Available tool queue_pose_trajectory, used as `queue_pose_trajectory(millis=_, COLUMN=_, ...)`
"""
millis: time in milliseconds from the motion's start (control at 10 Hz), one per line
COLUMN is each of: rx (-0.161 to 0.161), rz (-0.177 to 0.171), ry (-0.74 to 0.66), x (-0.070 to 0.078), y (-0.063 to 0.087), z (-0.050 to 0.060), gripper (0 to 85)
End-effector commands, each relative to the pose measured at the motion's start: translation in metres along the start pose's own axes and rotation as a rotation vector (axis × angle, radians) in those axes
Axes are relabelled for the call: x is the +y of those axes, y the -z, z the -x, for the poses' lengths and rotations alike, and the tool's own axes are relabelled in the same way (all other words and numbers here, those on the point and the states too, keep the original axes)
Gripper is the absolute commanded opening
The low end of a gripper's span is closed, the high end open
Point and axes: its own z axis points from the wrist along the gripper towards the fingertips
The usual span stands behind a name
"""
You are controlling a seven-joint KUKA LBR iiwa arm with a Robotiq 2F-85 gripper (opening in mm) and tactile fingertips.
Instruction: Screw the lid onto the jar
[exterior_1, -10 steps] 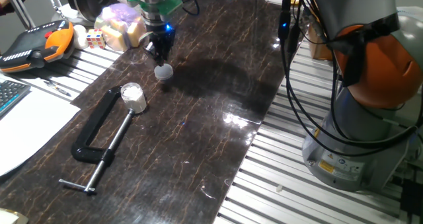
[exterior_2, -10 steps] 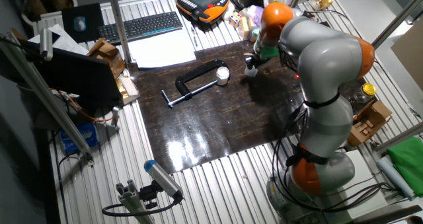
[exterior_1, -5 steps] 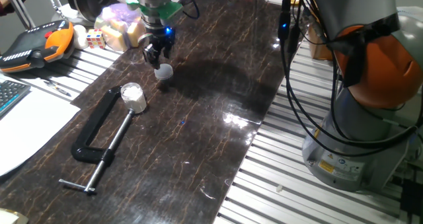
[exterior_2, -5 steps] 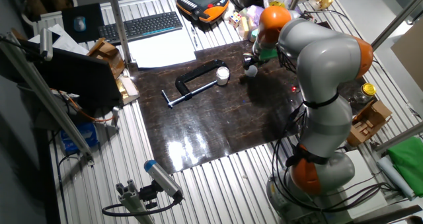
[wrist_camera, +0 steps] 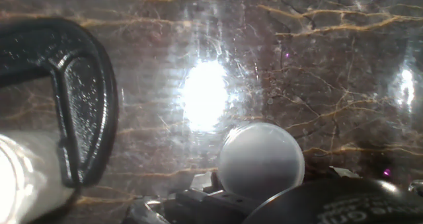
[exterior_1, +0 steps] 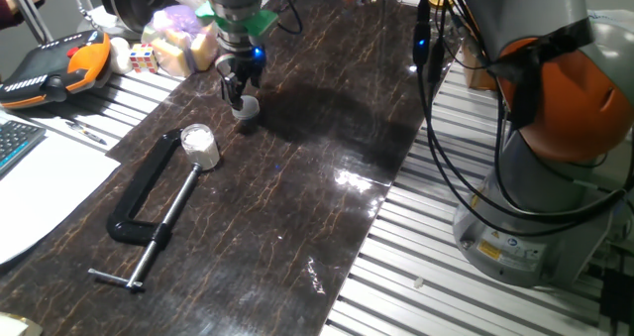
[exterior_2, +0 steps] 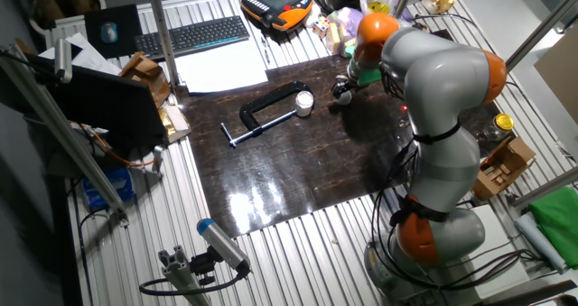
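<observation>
While lid (exterior_1: 247, 106) lies, hand (exterior_1: 239, 86) hovers above.

Overhead light is glaring off the glossy dark tabletop (exterior_1: 327, 128), leaving white patches in both fixed views. The arm is casting a soft shadow there. In the hand view, a bright hotspot is washing out the centre; the black clamp (wrist_camera: 79, 105) is blurring at the left edge.

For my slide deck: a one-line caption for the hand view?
Small round whitish-grey plastic lid lying on dark marbled tabletop, black C-clamp at left.
</observation>
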Motion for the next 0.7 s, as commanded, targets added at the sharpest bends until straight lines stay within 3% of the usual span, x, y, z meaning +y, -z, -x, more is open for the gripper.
queue_pose_trajectory(millis=0, rx=-0.003, rz=0.005, ry=0.002, x=-0.001, y=-0.004, z=-0.001, gripper=85.0)
queue_pose_trajectory(millis=600, rx=-0.009, rz=0.016, ry=0.007, x=0.003, y=-0.015, z=0.002, gripper=85.0)
